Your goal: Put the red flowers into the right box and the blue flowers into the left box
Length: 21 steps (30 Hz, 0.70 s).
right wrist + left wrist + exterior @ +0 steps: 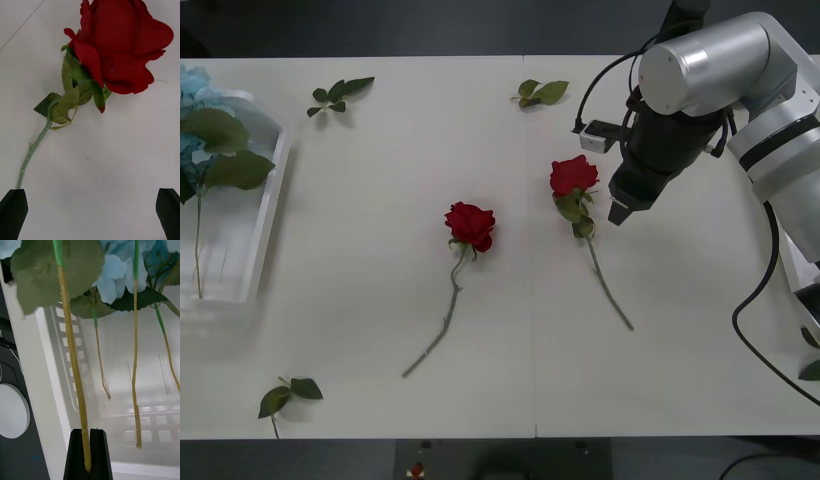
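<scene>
Looking down from front view, you see right gripper [620, 208] hovering just beside right-hand red rose [573, 176] on worktop [380, 280]; second red rose [470, 224] lies near centre. Left box [265, 215] at left edge, blue flowers [194, 120] inside. Loose leaf sprigs [338, 95] scattered near worktop edges.

Right wrist view: your black fingers [13, 212] spread wide, nothing between, rose bloom [120, 45] ahead, stem trailing toward one fingertip.

Left wrist view: left gripper [89, 455] pinched tight on blue flower stem [73, 363] over white box [123, 390], other stems lying in the box.
</scene>
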Motion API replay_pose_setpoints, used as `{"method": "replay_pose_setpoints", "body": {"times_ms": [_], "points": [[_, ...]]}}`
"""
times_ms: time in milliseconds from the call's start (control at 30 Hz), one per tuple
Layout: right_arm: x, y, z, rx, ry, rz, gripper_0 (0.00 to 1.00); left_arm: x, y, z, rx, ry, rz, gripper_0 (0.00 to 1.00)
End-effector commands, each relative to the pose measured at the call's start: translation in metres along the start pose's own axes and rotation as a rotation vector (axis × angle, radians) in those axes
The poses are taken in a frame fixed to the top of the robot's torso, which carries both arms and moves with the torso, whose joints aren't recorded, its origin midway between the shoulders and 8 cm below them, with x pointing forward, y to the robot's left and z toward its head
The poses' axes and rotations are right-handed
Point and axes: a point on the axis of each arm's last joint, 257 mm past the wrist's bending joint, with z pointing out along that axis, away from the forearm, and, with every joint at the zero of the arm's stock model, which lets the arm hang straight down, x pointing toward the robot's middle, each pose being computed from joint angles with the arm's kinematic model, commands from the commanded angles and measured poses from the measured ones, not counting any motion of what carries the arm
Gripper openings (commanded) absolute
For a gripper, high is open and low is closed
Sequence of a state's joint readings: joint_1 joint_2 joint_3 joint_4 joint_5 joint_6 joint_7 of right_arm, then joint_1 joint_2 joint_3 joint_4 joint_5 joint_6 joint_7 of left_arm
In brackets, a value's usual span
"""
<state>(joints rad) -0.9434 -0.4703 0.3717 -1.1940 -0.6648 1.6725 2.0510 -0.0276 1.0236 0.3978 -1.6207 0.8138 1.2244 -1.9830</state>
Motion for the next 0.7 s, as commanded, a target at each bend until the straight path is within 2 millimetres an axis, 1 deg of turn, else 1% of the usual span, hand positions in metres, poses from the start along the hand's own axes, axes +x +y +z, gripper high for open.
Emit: {"method": "replay_pose_setpoints", "body": {"times_ms": [33, 67, 133, 233, 267, 300, 333, 367, 400, 433, 533, 600, 700], "points": [[-0.031, 0.005, -0.012, 0.054, -0.031, 0.05, 1.0, -0.007, 0.009, -0.003, -0.046, 0.013, 0.097, 0.0], [-0.033, 0.009, -0.009, 0.064, -0.024, 0.051, 1.0, -0.003, 0.006, 0.0, -0.049, 0.03, 0.107, 0.0], [-0.04, 0.012, -0.007, 0.082, -0.027, 0.044, 1.0, 0.001, 0.006, 0.003, -0.057, 0.044, 0.118, 0.0], [-0.045, 0.019, 0.002, 0.092, -0.028, 0.054, 1.0, 0.005, 0.003, 0.007, -0.063, 0.061, 0.137, 0.0], [-0.05, 0.028, 0.007, 0.085, -0.037, 0.071, 1.0, 0.007, 0.002, 0.007, -0.063, 0.07, 0.141, 0.0], [-0.052, 0.031, 0.01, 0.084, -0.038, 0.077, 1.0, 0.008, 0.002, 0.008, -0.061, 0.072, 0.142, 0.0], [-0.054, 0.037, 0.015, 0.082, -0.042, 0.089, 1.0, 0.006, 0.003, 0.007, -0.064, 0.07, 0.141, 0.15], [-0.056, 0.04, 0.019, 0.091, -0.042, 0.091, 1.0, 0.004, 0.004, 0.007, -0.066, 0.066, 0.143, 0.58], [-0.056, 0.04, 0.019, 0.091, -0.042, 0.091, 1.0, 0.004, 0.004, 0.007, -0.066, 0.066, 0.143, 0.58], [-0.057, 0.044, 0.026, 0.098, -0.043, 0.095, 1.0, 0.0, 0.004, 0.006, -0.066, 0.063, 0.149, 1.0], [-0.061, 0.053, 0.037, 0.091, -0.062, 0.113, 1.0, -0.008, 0.003, 0.002, -0.067, 0.053, 0.184, 1.0], [-0.063, 0.056, 0.039, 0.088, -0.074, 0.122, 1.0, -0.011, 0.003, -0.001, -0.065, 0.048, 0.211, 1.0], [-0.063, 0.059, 0.044, 0.085, -0.078, 0.154, 1.0, -0.019, -0.001, -0.015, -0.045, 0.041, 0.254, 1.0]]}}
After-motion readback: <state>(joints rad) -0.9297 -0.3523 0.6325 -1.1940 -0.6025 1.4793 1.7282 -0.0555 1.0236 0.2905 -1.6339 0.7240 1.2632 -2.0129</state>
